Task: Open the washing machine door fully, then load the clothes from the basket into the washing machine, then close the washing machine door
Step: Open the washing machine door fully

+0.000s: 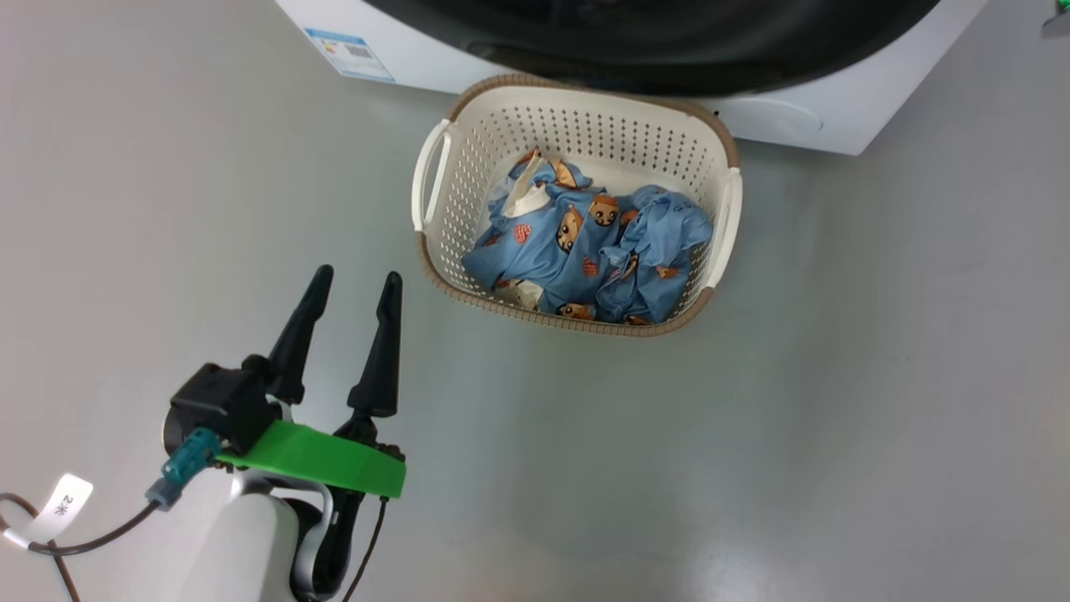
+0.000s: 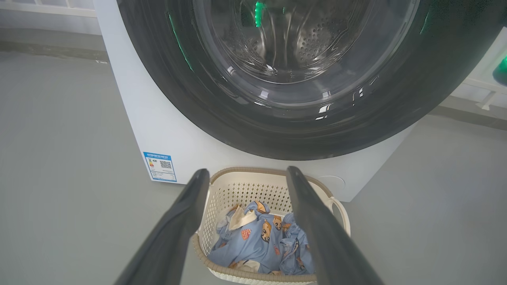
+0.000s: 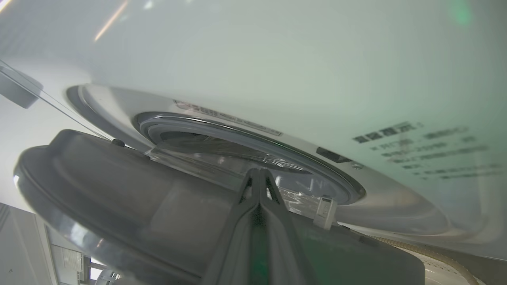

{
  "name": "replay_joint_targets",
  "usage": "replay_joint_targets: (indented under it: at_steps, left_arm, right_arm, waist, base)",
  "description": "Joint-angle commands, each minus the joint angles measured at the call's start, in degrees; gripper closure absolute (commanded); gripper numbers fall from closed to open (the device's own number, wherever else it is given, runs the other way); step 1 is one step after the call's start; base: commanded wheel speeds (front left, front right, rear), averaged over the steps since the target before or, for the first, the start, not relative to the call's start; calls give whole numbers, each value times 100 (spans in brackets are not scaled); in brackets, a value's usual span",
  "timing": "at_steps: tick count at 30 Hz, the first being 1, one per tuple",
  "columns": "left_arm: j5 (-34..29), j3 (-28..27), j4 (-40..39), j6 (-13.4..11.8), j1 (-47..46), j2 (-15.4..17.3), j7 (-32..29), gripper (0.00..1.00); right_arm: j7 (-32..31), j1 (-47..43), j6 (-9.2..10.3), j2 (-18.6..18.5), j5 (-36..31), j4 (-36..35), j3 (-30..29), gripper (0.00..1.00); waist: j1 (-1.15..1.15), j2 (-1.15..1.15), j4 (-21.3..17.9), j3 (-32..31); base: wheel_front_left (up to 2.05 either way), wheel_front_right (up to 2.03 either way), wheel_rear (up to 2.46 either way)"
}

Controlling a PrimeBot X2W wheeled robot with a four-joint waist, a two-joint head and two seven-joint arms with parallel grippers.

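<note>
Gaping left claw [image 1: 357, 278] near basket [image 1: 585, 125]

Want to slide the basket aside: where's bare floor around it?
Bare floor both sides of the basket and toward the robot; the open left gripper hangs over the near-left patch. Crowded behind: the washing machine.

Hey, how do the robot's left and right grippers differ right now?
The left gripper is open, fingers spread; the right gripper is shut, fingers pressed together. The left gripper hovers over the floor beside the basket; the right gripper is by the washing machine door. Both have two long dark fingers.
</note>
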State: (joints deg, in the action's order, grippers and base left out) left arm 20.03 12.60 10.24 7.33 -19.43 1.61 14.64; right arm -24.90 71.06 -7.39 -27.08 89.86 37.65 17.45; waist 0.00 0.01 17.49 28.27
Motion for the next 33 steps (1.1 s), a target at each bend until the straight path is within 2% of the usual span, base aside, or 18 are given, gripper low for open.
replay_joint_targets:
  at_steps: [1,19,33]
  left_arm:
    - [52,-170,-118,15,-63,127,36,0]
    - [-85,-271,83,15,253,127,36,0]
    - [-353,-311,97,15,672,127,36,0]
  right_arm:
    - [-134,-203,-10,216,-36,-265,165,100]
    - [-426,-1352,-10,444,3,-859,618,100]
    - [-595,-2192,-10,572,125,-1230,776,100]
  waist:
    - [0,-1,-33,-62]
    - [0,-1,-275,-789]
    - [0,-1,-276,-1393]
  base:
    - [0,0,0]
    - [0,0,0]
    - [0,0,0]
